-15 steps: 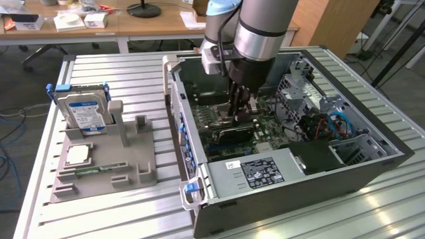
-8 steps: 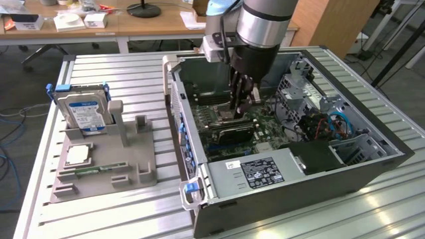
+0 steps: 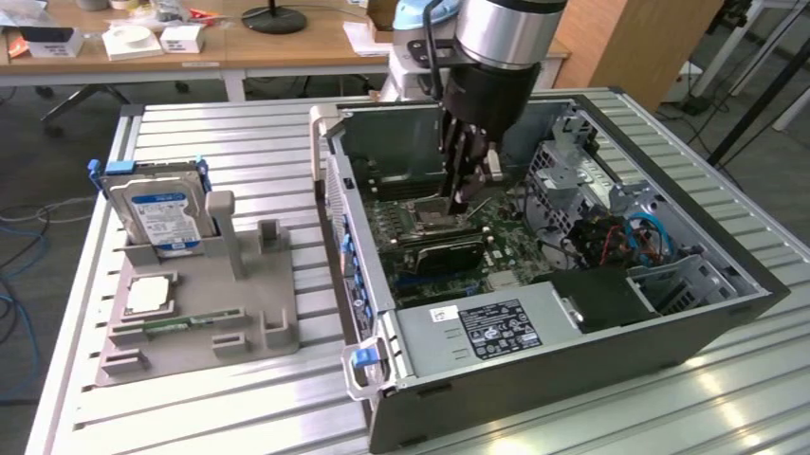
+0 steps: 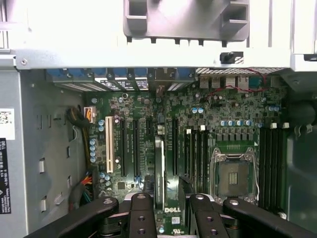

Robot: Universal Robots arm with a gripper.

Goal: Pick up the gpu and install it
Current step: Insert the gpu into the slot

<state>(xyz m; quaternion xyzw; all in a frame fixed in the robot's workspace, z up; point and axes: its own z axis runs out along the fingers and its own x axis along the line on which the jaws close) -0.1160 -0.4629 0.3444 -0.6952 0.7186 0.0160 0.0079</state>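
**A robotics lab set up for computer assembly**

A ribbed aluminium worktable [image 3: 228,398] fills most of the exterior view. On it lies an open black desktop computer case [image 3: 570,370] exposing its green motherboard [image 4: 198,134], and at the left a grey moulded parts fixture [image 3: 253,313]. Along the top of the frame stand light wooden desks [image 3: 241,47] carrying small white boxes [image 3: 152,40], with blue cables [image 3: 10,313] trailing over the grey floor at the left edge.

Black claw [image 3: 458,190] over a green motherboard [image 4: 198,129]; silver hard drive [image 3: 158,213] with a blue-white label; grey tray [image 3: 203,303]; ribbed silver table [image 3: 190,398].
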